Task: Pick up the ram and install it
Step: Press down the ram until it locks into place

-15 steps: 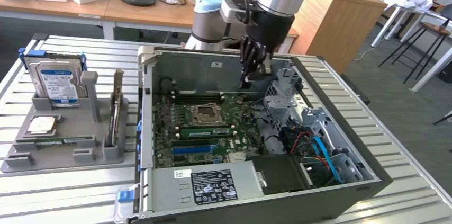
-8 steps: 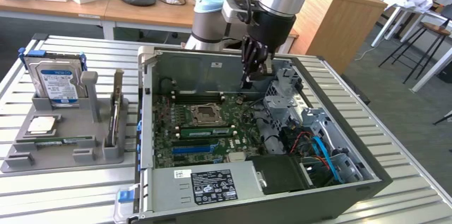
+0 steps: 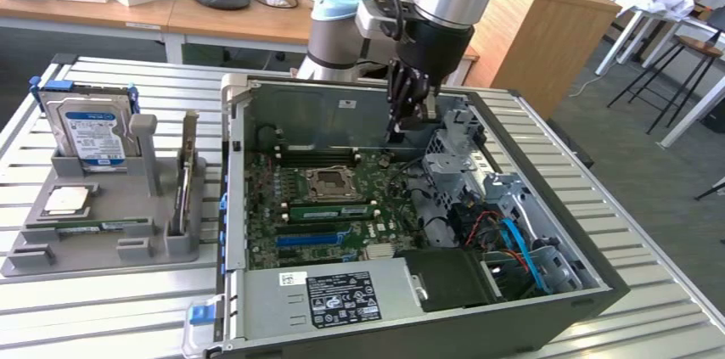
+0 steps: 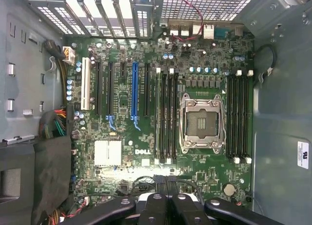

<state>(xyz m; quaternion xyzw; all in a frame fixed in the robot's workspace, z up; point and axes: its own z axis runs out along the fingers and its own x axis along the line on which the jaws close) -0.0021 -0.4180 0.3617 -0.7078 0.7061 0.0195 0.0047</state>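
While the arm stands over the open computer case (image 3: 328, 113), the gripper (image 3: 401, 131) hangs inside it close to the upper inner wall, with the jaws brought fully together and nothing held between them. Seen from the wrist, the gripper (image 4: 165, 203) shows its dark fingers (image 4: 155, 208) pressed side by side, with no board or part in their grasp. Directly beneath the jaws lies the motherboard (image 4: 209, 186), with the CPU socket (image 4: 201, 122) below and slightly ahead of them, the black memory slots (image 4: 168, 113) just beside that socket, and a blue expansion slot (image 4: 134, 88) further out past the memory slots. The ram (image 3: 100, 225) is well apart from the jaws, outside the case toward the exterior view's left, lying flat in a groove of the grey holder (image 3: 114, 255) on the slatted table (image 3: 102, 316). In the same holder, also far from the jaws, a hard drive (image 3: 93, 134) stands upright at the back and an expansion card (image 3: 185, 174) stands on edge between the ram and the case wall. Nothing touches the ram. The power supply (image 3: 340, 295) sits at the near end of the case, away from the jaws.
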